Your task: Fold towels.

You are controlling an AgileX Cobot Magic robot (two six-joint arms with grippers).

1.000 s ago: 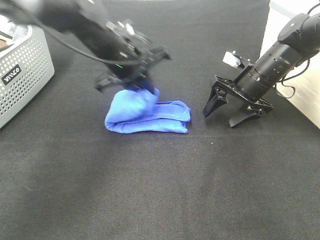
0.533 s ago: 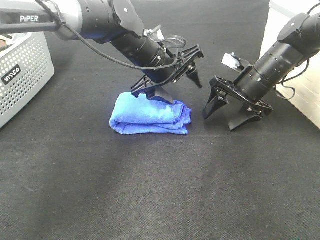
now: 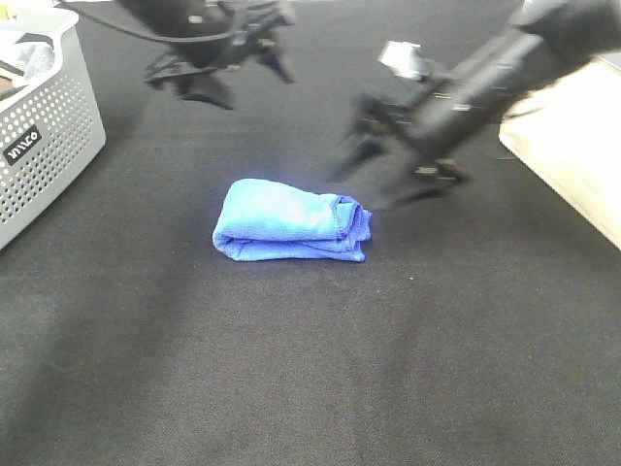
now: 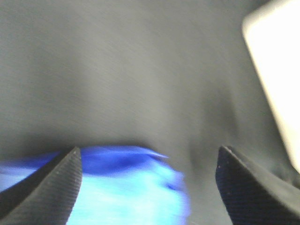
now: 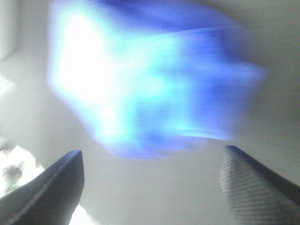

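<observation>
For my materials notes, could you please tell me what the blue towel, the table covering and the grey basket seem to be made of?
Blue towel: soft, plush cloth, probably microfibre; it sits in rounded, puffy, matte folds.
Table covering: dark woven fabric, likely; fine grain, no shine.
Grey basket: moulded plastic, seemingly; rigid perforated wall, smooth finish.

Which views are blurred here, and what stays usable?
Exterior high: towel and basket sharp, left gripper and right gripper smeared. Left wrist: towel soft, fingers fairly crisp. Right wrist: towel overexposed and heavily blurred.
</observation>
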